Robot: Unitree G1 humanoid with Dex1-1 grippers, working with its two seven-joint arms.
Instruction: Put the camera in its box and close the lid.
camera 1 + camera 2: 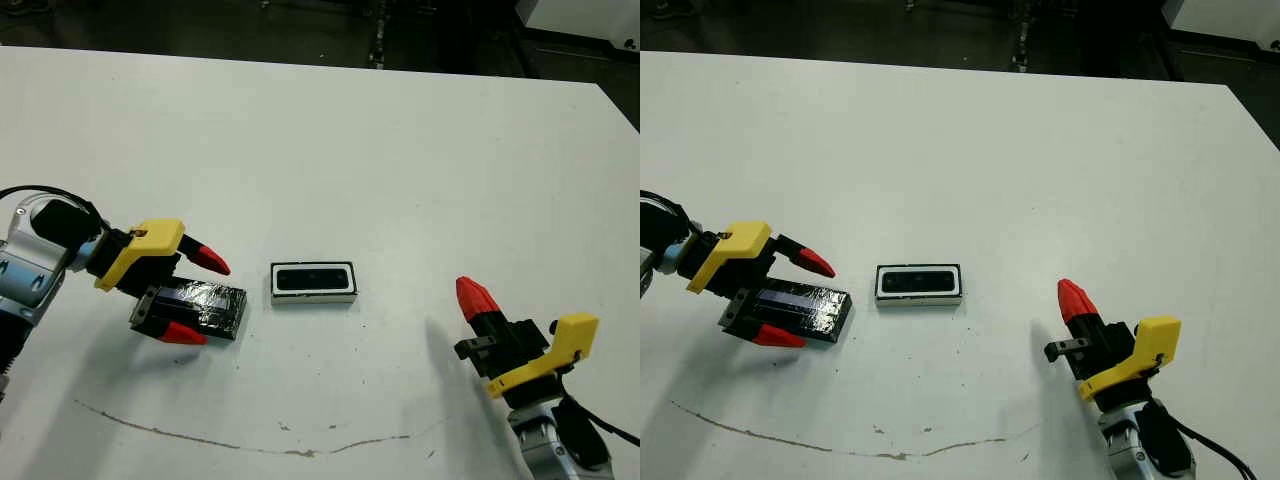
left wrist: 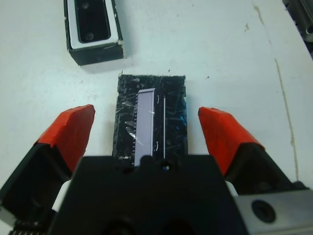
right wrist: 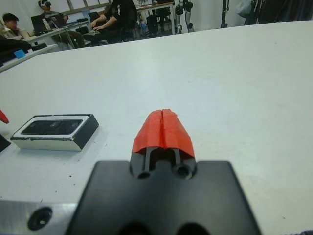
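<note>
The camera (image 1: 313, 279) is seen lying inside the box (image 1: 314, 296) on the white surface (image 1: 400, 150). Just left of the box, the lid (image 1: 205, 307) is straddled by the spread left pincer (image 1: 190, 297), unclamped. Well right of the box, the right pincer (image 3: 163, 128) is held pressed together.

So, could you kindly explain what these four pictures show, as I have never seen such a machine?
It is a two-armed robot at a white table. Two pictures look down from its head; two look along each wrist.

The left gripper, its red-tipped fingers open, straddles the flat black speckled lid, not yet closed on it.

Beside it sits the shallow white-rimmed box, with the dark camera already inside.

The right gripper is shut, holding nothing, off to the side.
</note>
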